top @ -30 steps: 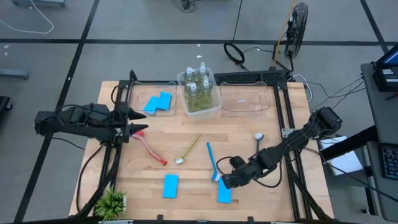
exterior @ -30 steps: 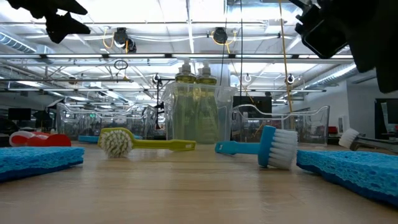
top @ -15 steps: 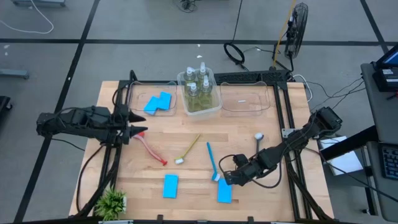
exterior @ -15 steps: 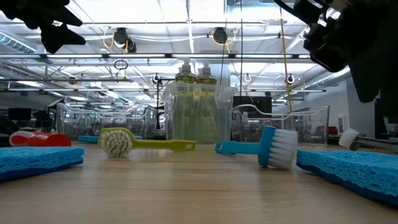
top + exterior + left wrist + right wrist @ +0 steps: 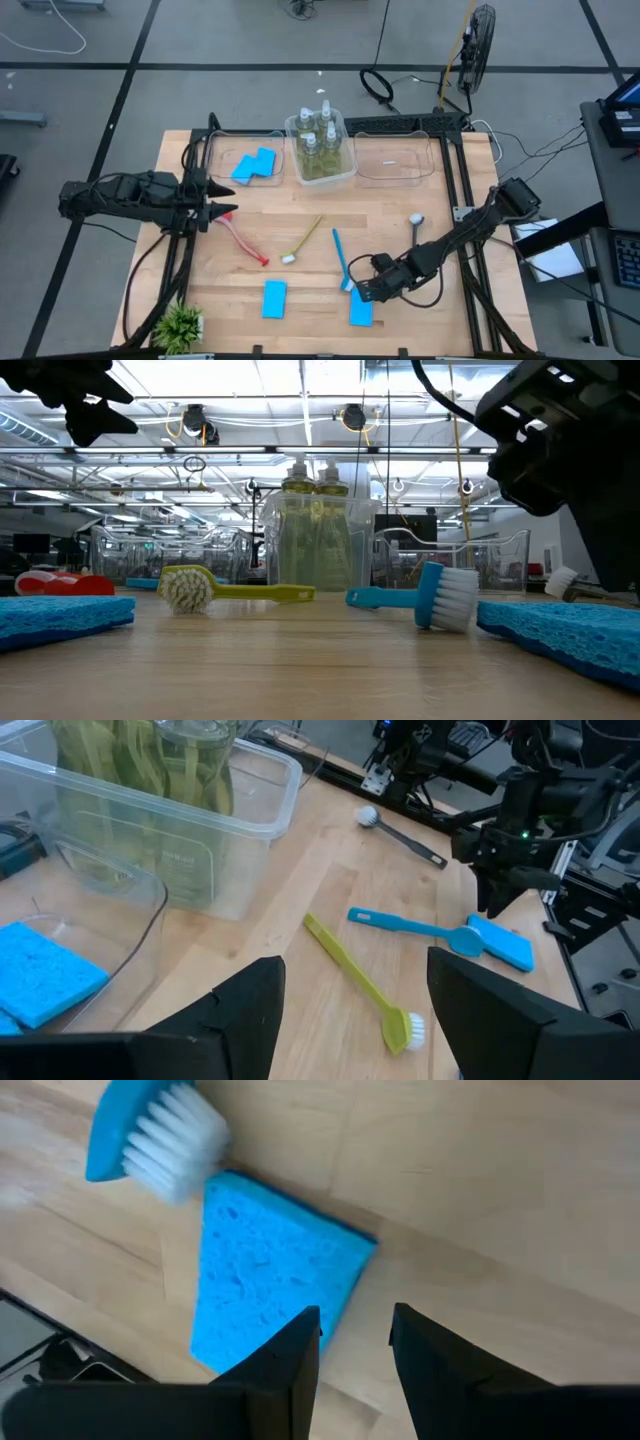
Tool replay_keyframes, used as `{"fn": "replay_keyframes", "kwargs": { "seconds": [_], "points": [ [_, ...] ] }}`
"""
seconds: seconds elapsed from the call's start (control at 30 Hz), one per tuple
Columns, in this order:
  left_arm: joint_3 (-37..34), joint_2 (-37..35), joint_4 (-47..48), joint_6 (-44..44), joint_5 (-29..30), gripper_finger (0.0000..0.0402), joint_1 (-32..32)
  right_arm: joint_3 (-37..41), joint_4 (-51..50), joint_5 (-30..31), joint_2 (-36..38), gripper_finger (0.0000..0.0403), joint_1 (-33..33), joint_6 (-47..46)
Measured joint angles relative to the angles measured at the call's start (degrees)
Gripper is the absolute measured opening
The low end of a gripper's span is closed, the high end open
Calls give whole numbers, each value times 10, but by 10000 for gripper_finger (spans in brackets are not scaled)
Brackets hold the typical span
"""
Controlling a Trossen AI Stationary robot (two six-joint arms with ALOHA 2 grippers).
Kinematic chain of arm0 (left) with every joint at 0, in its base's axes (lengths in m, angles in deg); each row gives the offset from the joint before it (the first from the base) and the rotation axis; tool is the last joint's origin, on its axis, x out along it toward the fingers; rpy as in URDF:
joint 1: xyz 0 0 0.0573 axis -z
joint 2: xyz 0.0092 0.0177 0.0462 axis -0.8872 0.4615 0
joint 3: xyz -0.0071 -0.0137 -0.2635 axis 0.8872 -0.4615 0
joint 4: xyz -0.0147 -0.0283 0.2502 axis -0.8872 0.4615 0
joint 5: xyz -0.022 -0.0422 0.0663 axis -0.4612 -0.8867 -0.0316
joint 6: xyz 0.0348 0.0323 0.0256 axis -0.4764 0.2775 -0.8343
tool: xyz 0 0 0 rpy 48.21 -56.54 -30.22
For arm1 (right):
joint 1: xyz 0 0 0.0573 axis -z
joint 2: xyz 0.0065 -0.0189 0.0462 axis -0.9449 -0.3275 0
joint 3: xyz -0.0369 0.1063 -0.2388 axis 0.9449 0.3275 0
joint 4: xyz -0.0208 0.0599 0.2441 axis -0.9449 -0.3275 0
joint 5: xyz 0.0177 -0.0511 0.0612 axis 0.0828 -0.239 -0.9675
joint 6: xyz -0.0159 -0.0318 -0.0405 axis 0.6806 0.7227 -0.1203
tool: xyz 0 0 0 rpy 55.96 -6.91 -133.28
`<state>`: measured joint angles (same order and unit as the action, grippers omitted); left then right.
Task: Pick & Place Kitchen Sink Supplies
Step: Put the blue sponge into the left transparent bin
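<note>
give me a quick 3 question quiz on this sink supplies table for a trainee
1. True or false: the four pump bottles stand in the middle clear bin.
2. How many blue sponges lie loose on the wood, outside any bin?
3. Which thing is the right pincer nearest? A) red brush B) the sponge by the blue brush C) potted plant

Key
1. True.
2. Two: one near the front middle, one beside the blue brush's head. Two more lie in the left bin.
3. B. The pincer is open above it, holding nothing.
</note>
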<state>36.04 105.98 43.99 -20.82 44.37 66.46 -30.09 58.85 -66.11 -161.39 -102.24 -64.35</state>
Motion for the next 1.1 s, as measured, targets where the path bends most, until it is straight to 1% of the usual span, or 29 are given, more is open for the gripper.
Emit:
{"fn": "replay_keyframes", "kwargs": {
  "seconds": [0.2, 0.33, 0.47, 0.57, 0.73, 0.87, 1.1],
  "points": [
    [0, 0, -19, 0, -4, 246, 0, 0, 7, 17, 0, 114, 0, 9],
    [0, 0, -19, -2, -5, 246, 0, 0, 26, 16, 0, 114, 0, 16],
    [0, 0, -19, -4, -5, 246, 0, -1, 26, 14, -19, 114, 0, 17],
    [0, 0, -19, -3, -5, 246, 0, -1, 53, -2, -41, 114, 0, 18],
    [0, 0, -21, -3, -5, 246, 0, -2, 62, 12, -49, 110, -2, 30],
    [0, 0, -21, -1, -7, 246, 0, -2, 63, 16, -50, 83, -3, 35],
    [0, 0, -21, -1, -6, 246, 0, 5, 64, 18, -51, 20, -3, 31]
  ]
}}
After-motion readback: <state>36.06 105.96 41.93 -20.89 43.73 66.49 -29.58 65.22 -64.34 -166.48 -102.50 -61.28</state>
